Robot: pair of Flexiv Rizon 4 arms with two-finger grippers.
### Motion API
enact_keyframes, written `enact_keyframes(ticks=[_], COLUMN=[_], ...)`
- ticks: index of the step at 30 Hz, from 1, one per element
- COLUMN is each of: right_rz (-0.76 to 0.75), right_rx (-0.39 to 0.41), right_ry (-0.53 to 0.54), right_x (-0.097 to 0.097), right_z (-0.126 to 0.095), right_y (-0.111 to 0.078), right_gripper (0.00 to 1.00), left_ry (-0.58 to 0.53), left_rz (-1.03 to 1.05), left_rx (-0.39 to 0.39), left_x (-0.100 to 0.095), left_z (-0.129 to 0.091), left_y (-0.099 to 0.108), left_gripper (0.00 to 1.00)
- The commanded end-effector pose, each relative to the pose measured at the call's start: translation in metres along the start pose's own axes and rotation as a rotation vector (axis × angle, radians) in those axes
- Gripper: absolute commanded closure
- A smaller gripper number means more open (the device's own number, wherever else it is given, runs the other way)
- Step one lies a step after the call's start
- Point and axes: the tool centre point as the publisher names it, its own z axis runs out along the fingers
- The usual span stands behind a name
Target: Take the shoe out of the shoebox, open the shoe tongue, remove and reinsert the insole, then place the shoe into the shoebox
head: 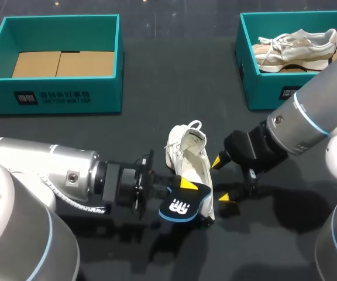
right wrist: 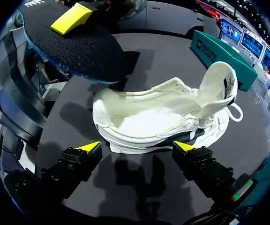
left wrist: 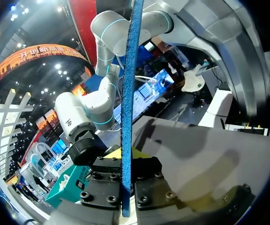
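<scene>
While right shoebox holds beige shoe, left shoebox with cardboard

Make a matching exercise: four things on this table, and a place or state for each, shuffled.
1 white lace-up sneaker
2 black blue-edged foam insole
3 beige mesh sneaker
4 right claw

A in the right teal cardboard shoebox
B open, beside the white sneaker
C resting on the dark table
D gripped by the left claw

Pairs: 1-C, 2-D, 3-A, 4-B
</scene>
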Motion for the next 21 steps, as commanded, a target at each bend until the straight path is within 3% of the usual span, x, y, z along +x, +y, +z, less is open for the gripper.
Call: enact_keyframes(ticks=[1, 21], right_rz=[0.005, 0.026], right_rx=[-0.002, 0.005], right_ry=[-0.007, -0.023], right_x=[0.0014, 0.0025], right_z=[0.0055, 0.0066], right_y=[-0.0013, -0.0040], right_gripper=[0.00, 0.00], left_ry=[-0.006, 0.008], left_rz=[-0.007, -0.041], left_rx=[0.012, 0.045], left_x=[-0.0040, -0.0067], left_z=[0.0152, 0.0213], left_y=[0.0118, 0.0158], left_gripper=[1.00, 1.00])
